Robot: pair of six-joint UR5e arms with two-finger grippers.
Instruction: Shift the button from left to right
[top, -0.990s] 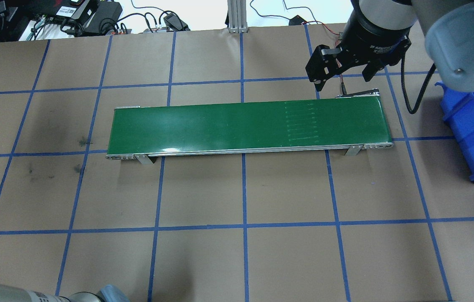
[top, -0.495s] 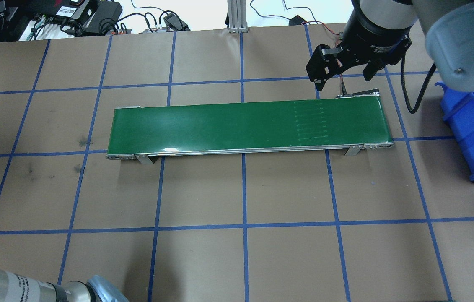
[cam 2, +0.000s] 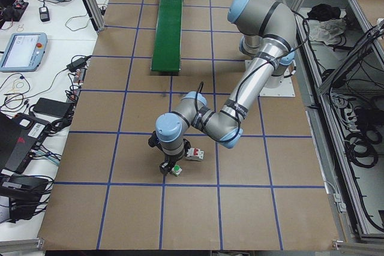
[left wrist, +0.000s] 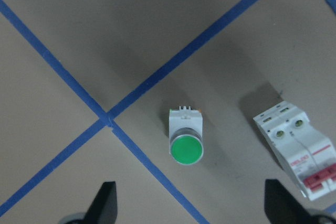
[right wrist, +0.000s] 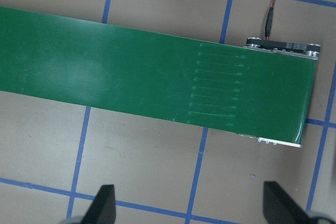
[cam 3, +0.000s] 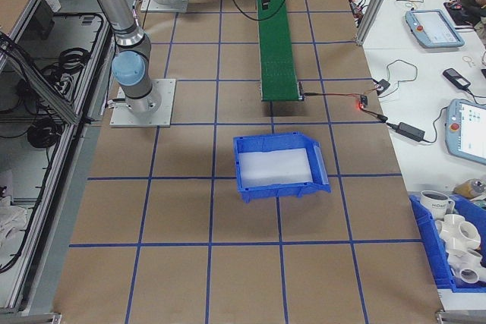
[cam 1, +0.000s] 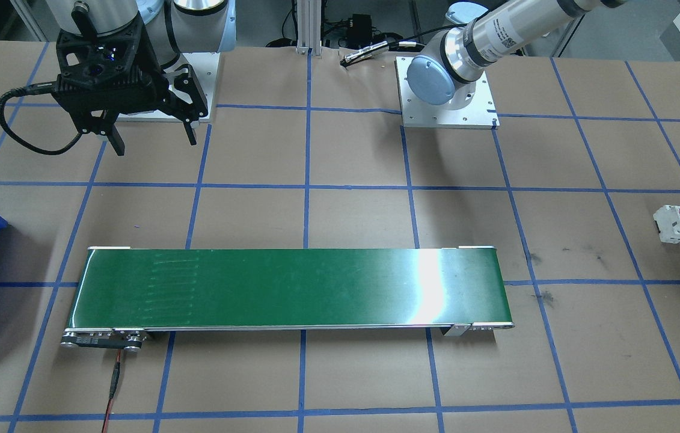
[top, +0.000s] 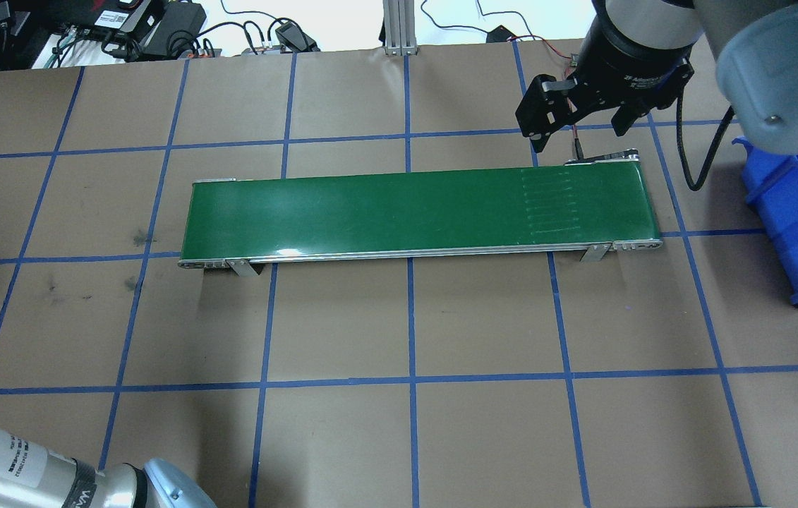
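In the left wrist view the button (left wrist: 186, 140) lies at the centre of the frame on the brown paper table (left wrist: 105, 35), its round green cap facing up. It sits between and above the spread fingertips (left wrist: 104, 205) of the left gripper (left wrist: 191, 208), untouched. A white breaker (left wrist: 296, 148) with red levers lies just to its right, apart from it, and blue tape lines cross at its left.

The right gripper (top: 578, 130), fingers apart and empty, hangs at the upper right of the overhead view, above the far edge of the smooth green belt (top: 406, 212), near the blue plastic bin (top: 797, 226).
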